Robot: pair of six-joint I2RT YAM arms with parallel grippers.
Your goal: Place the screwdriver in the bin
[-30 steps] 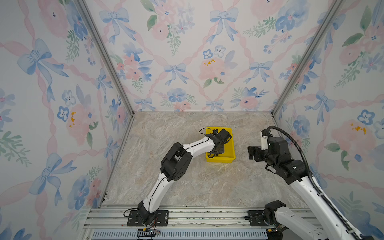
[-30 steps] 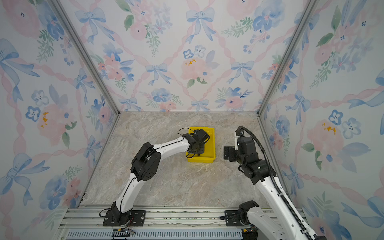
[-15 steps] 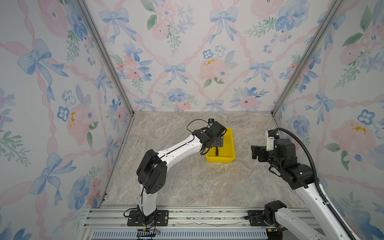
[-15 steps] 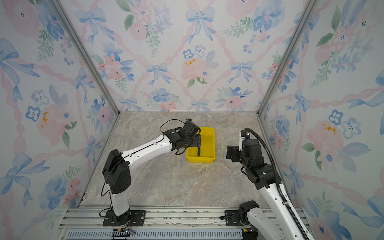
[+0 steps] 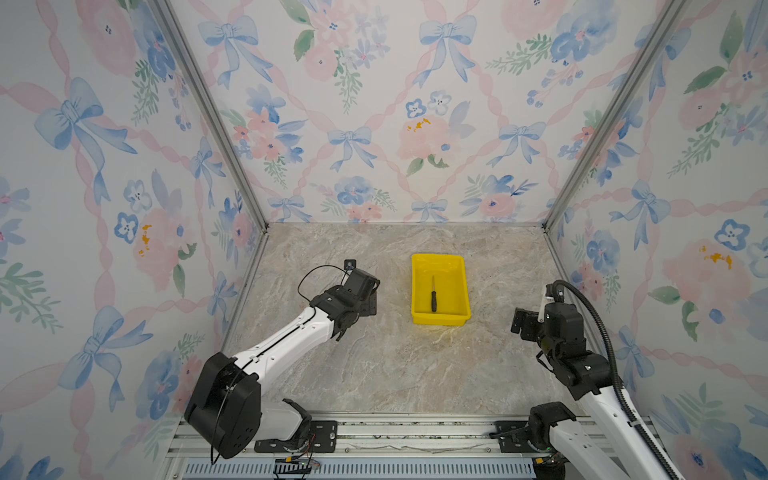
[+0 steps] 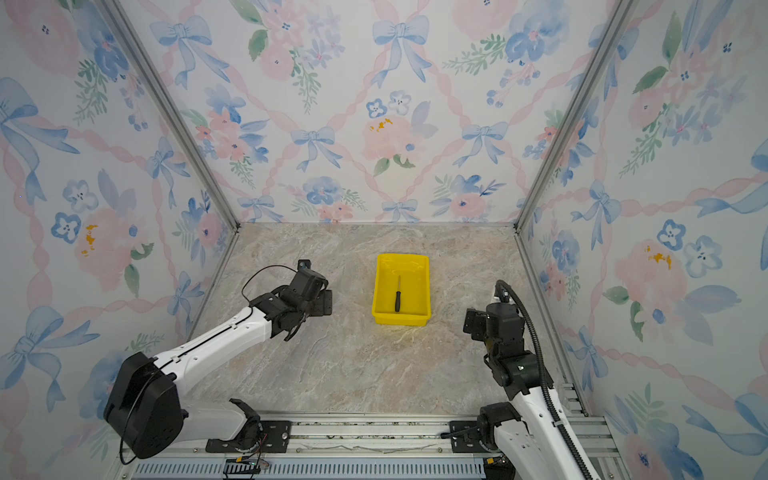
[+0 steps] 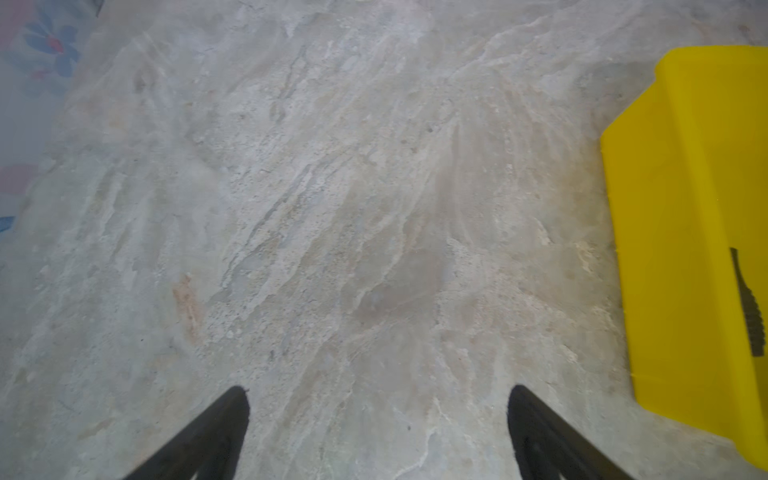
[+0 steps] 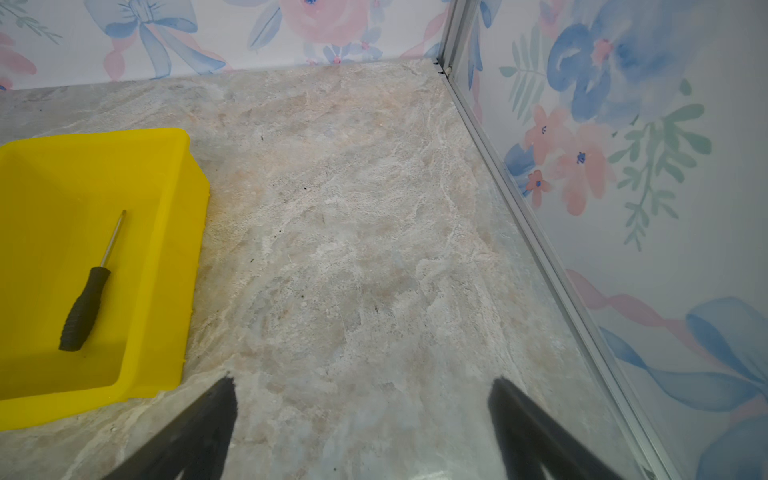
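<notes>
Small black-handled screwdriver [image 5: 433,295] with a thin metal shaft lies flat inside the shallow yellow plastic bin [image 5: 453,282]. Likely light, stiff, prone to roll; the ribbed handle looks the best hold. Left hand [image 7: 378,392] and right hand [image 8: 361,384] spread, empty, either side of bin.

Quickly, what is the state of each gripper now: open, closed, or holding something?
Left gripper: open, holding nothing.
Right gripper: open, holding nothing.

Screwdriver [image 5: 433,296] inside bin [image 5: 440,319], bin on table [image 5: 374,365] centre
</notes>
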